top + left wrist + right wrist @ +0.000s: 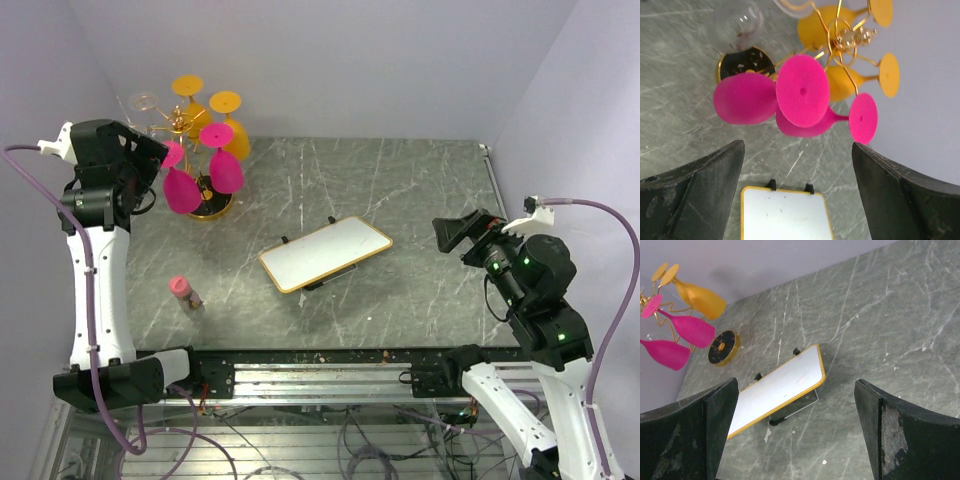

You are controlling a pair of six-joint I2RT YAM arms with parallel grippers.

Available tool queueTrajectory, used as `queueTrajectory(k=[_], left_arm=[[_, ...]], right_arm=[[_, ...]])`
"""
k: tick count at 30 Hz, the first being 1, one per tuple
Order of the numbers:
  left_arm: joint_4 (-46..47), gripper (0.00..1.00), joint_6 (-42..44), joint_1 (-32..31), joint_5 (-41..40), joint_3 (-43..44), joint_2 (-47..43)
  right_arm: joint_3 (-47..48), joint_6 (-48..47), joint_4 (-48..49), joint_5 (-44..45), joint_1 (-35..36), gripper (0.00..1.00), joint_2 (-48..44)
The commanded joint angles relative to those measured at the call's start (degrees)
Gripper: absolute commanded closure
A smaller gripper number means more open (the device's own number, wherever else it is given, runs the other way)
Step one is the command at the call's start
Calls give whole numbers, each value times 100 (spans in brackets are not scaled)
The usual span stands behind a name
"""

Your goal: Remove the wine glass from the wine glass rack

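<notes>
**Every glass hangs on the rack; both grippers are empty**

At the upper left of the top view, the left gripper [163, 157] is raised level with the wine glass rack [186, 124], its jaws spread wide with nothing between them. Its wrist camera shows two pink wine glasses [746, 98] hanging foot-up, just beyond the fingertips [735, 150]. Two orange wine glasses [236, 137] hang on the rack's far side, and a clear wine glass [145, 102] hangs at its far left. The rack's round base stands on the grey marble table [430, 190], near the back wall. Lower left stands a small pink-capped bottle [184, 292]. A gold-framed white board [325, 253] sits mid-table. At the right edge, the right gripper [452, 233] hovers well apart from the rack, jaws likewise spread and empty.
</notes>
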Motion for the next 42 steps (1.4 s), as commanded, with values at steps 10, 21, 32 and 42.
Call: queueTrajectory(k=[10, 21, 32, 42], left_arm=[[-901, 21, -259, 181, -642, 1430, 1298], [-500, 44, -300, 275, -354, 969, 1414], [-427, 57, -268, 337, -287, 852, 1352], [-112, 52, -413, 389, 208, 662, 1370]], right_arm=[[-31, 54, 253, 241, -52, 0, -360], [-82, 94, 211, 406, -52, 0, -496], [-136, 132, 202, 415, -47, 0, -545], [-161, 127, 181, 450, -52, 0, -581]])
